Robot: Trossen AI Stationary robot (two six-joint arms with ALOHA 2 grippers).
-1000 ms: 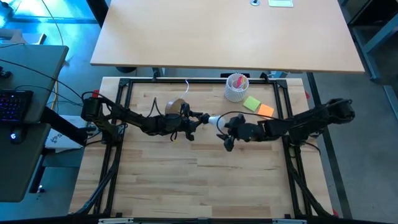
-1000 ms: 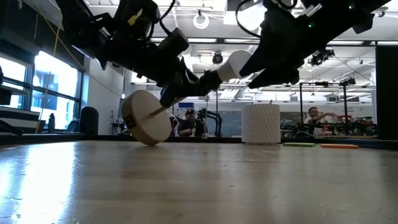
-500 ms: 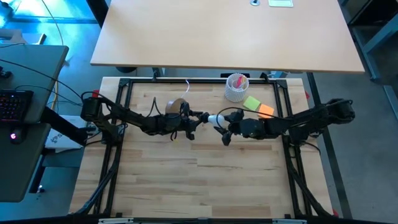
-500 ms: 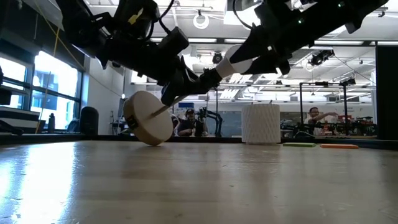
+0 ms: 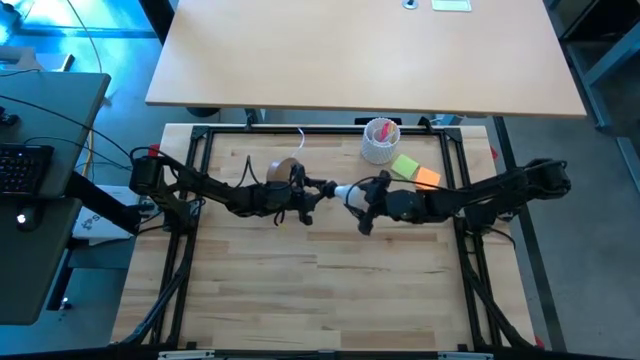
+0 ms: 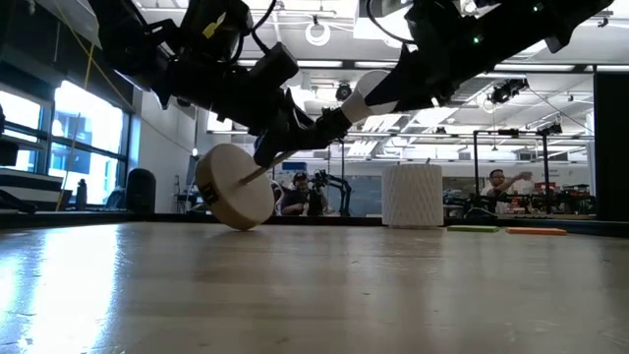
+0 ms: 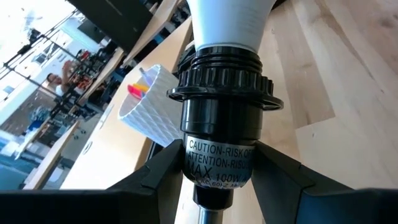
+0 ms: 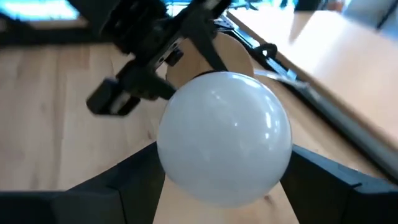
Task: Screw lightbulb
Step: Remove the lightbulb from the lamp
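Lightbulb point(image 8: 224, 137) clenched in right end effector point(image 5: 362, 205), base in socket point(image 7: 225, 127) grasped by left end effector point(image 5: 318, 188)

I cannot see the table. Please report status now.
Left pincer shut on black socket. Right pincer shut on lightbulb, bulb base in socket. Nothing in the way.

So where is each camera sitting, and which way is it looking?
High view: above the table, looking straight down; shows both arms, the left gripper and right gripper meeting mid-table.
Low view: at tabletop height, looking level into the room; both arms come in from above.
Left wrist view: on the left arm, looking past its fingers clamped on the black socket.
Right wrist view: on the right arm, looking past its fingers at the lightbulb they hold.
Shared: the lightbulb and the white perforated cup show in the high and low views.
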